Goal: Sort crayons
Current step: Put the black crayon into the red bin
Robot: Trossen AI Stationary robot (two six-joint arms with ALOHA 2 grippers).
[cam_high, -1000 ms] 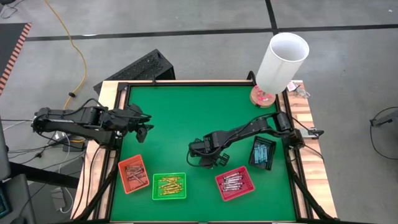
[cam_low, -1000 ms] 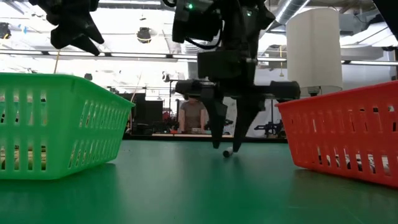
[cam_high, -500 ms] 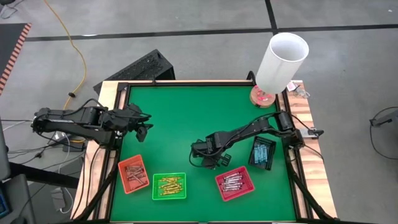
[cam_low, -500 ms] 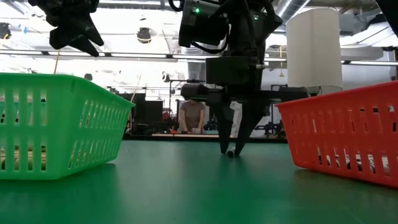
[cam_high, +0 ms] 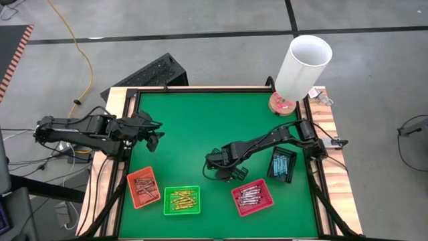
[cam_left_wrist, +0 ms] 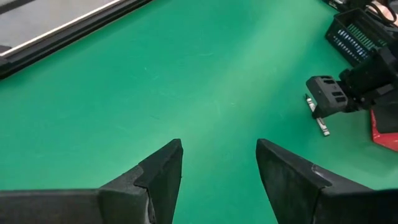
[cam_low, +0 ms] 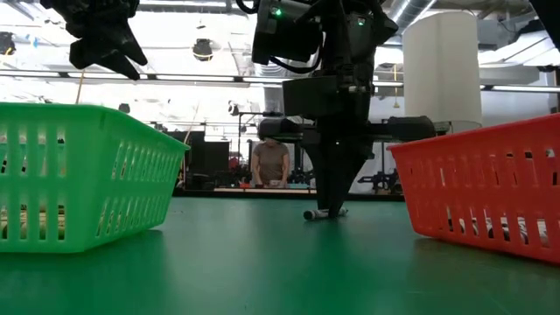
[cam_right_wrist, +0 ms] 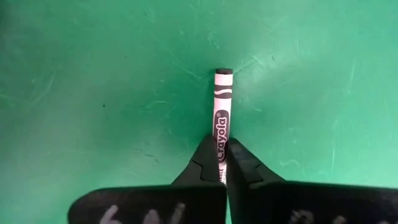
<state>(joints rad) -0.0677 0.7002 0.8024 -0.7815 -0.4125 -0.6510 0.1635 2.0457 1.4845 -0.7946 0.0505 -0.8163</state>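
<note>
R claw point(cam_right_wrist: 222, 163) pinching grey crayon point(cam_right_wrist: 222, 112) on desk point(cam_high: 194, 127) centre | L claw point(cam_left_wrist: 219, 163) spread, idle | tip: lift straight, keep level, w/o slip

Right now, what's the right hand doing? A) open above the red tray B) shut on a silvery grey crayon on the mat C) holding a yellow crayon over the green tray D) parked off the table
B: the right wrist view shows the right hand pinching a silvery grey crayon lying on the green mat.
</note>
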